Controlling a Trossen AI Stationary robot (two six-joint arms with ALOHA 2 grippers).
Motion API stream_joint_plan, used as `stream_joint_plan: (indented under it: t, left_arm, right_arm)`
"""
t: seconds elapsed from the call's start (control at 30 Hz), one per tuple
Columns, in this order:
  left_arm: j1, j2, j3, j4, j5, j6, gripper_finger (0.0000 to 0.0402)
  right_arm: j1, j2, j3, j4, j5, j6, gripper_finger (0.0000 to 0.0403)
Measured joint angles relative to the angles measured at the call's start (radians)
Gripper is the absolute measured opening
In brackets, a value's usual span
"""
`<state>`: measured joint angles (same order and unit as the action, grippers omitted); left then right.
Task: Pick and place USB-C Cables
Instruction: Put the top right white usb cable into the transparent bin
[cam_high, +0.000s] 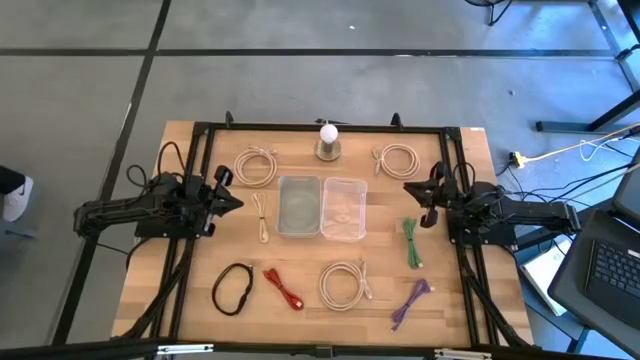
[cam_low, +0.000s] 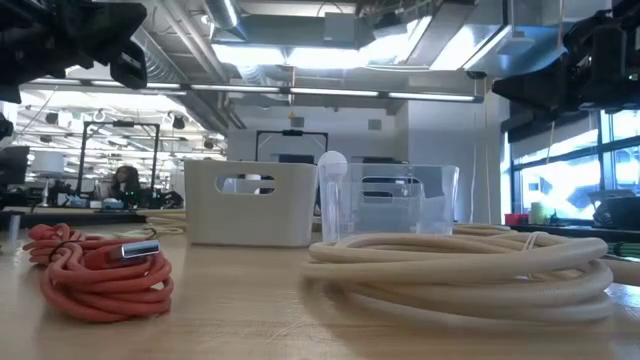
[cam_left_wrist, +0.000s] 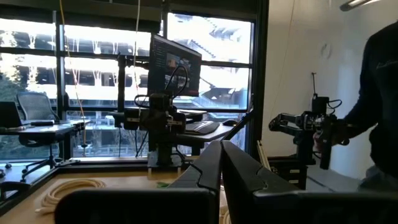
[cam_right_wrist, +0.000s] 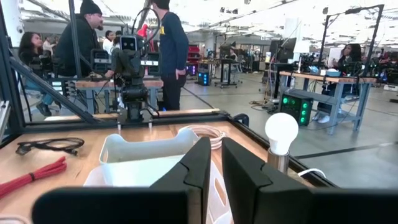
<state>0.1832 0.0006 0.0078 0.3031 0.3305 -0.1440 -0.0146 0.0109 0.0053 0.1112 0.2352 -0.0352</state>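
High view: green cable (cam_high: 411, 243) lies on counter (cam_high: 190, 290), long axis front-to-back, just beside right end effector (cam_high: 415, 190), which holds nothing, fingers nrly closed. Left end effector (cam_high: 236, 201) shut, empty, w/ cream cable (cam_high: 263, 217) just ahead.

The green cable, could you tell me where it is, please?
High view: the green cable lies on the table's right side, beside the right gripper, above the purple cable.

Table (cam_high: 190, 250) pale wood, matt; bin (cam_high: 344, 209) clear plastic
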Motion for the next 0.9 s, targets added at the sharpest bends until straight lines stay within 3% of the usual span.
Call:
stream_joint_plan:
  t: [0.13,0.27,0.43,0.67,0.9]
  left_arm:
    - [0.001,0.0,0.0,0.022,-0.034,0.01,0.0008]
    - [0.002,0.003,0.0,0.147,-0.226,0.064,0.0004]
    - [0.002,0.004,0.0,0.366,-0.435,-0.034,0.0007]
    - [0.002,0.004,0.0,0.547,-0.613,-0.079,0.0005]
    - [0.002,0.004,0.007,0.563,-0.735,-0.072,0.0007]
  right_arm:
    - [0.0,0.0,0.0,0.041,0.0,0.002,0.0045]
    - [0.0,0.001,0.0,0.195,-0.009,0.172,0.0045]
    - [-0.001,0.0,0.0,0.433,0.081,0.345,0.0045]
    - [-0.001,0.0,-0.001,0.674,0.081,0.398,0.0045]
    - [-0.001,0.0,0.002,0.715,0.118,0.366,0.0045]
